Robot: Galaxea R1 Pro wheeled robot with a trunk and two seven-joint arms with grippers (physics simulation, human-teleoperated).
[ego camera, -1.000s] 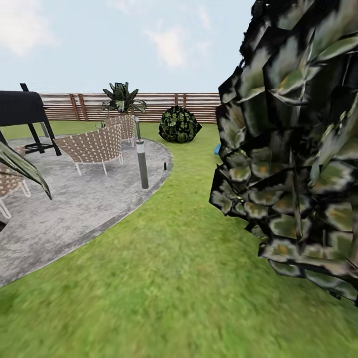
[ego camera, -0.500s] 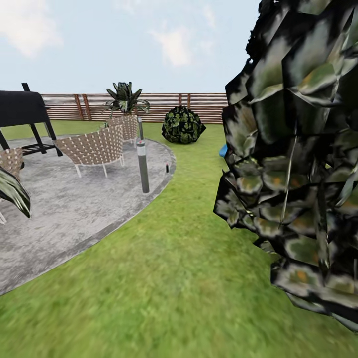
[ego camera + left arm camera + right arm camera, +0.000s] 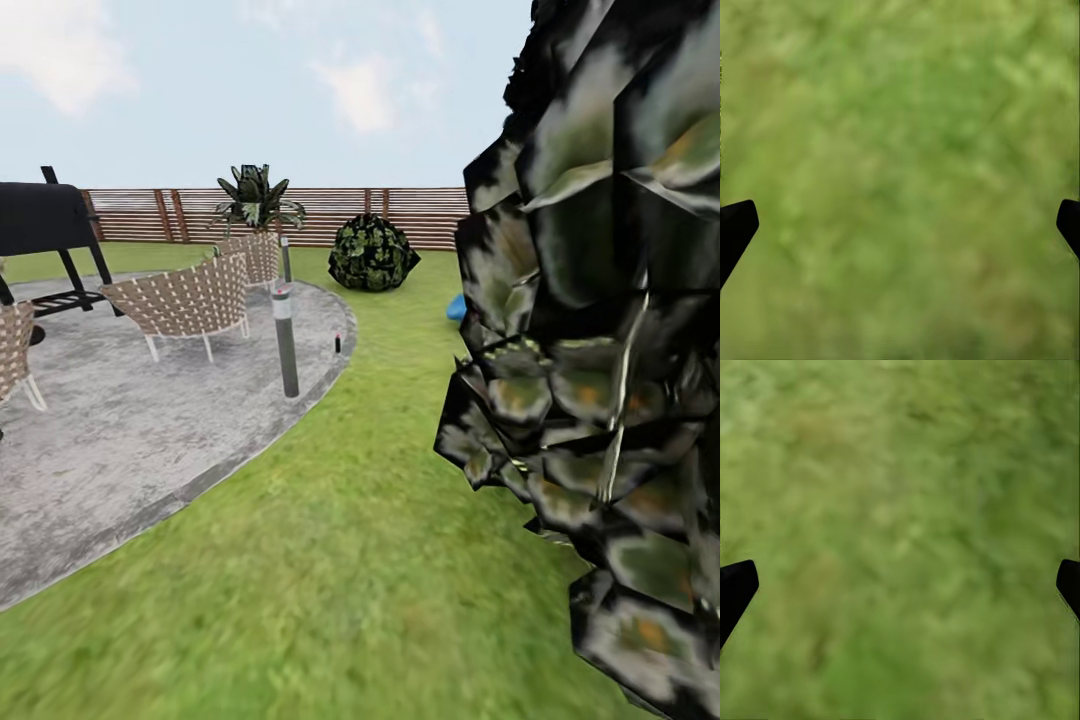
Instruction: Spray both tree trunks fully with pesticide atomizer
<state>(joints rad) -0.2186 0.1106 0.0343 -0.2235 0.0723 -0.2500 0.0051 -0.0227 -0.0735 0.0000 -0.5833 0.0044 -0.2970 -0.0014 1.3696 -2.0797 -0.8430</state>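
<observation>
No pesticide atomizer could be identified; a small blue object (image 3: 456, 306) at centre right, half hidden by the dark bush (image 3: 600, 350), was too small to name. Left gripper (image 3: 900, 225) and right gripper (image 3: 900, 585) hung wide apart, empty, over lawn (image 3: 340, 560). The bush, close at right, risked snagging the trunk. A small dark bottle was visible at the edge of the paving (image 3: 120, 440).

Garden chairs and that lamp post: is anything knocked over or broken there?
Nothing stands out. The chairs stand upright on the grey paving, the lamp post is straight, and the fence looks whole.
</observation>
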